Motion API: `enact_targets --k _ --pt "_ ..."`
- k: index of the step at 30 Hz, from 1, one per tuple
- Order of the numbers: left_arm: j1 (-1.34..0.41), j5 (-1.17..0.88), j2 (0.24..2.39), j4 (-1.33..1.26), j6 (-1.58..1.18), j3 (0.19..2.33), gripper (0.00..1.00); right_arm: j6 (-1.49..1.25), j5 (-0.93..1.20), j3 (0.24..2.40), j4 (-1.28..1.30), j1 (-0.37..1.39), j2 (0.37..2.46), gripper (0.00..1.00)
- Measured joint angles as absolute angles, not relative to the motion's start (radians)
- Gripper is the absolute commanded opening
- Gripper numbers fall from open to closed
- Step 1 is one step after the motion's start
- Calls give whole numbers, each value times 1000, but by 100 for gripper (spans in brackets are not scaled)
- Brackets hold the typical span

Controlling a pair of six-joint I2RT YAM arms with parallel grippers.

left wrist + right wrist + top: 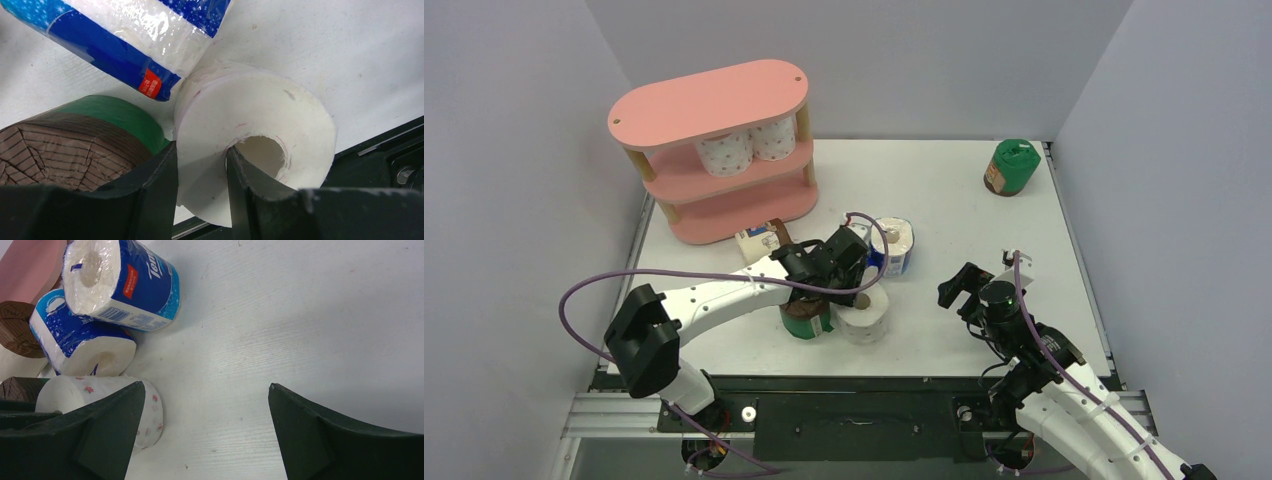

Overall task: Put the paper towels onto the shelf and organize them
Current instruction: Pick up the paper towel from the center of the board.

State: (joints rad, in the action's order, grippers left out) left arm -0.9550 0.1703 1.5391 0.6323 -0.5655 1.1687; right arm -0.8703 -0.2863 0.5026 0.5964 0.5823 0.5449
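Standing far left, the shelf (714, 105) held two dotted rolls (724, 152) on its middle tier; the left pincer (201, 150) clamped a white roll (260, 105) beside a green-wrapped roll (115, 110) on the counter (944, 180); the right pincer (206, 386) gaped wide.

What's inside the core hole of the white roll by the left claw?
One finger of the left claw is in the white roll's core; its other finger is outside the wall. Deeper inside, the hole is shadowed and partly covered.
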Motion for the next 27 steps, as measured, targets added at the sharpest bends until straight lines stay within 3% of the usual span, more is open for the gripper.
enact_targets --k 9,12,17,27 --pt "-955 179 1496 700 -566 1238 17 -864 -286 503 597 582 546 88" --pt "-954 187 1480 716 -566 1274 8 -863 -286 505 597 582 546 88" --pt "-938 223 1452 775 -586 1340 1 -863 -287 505 599 582 546 88" --pt "-749 344 1436 986 -704 1545 0 -855 -286 505 597 582 558 89"
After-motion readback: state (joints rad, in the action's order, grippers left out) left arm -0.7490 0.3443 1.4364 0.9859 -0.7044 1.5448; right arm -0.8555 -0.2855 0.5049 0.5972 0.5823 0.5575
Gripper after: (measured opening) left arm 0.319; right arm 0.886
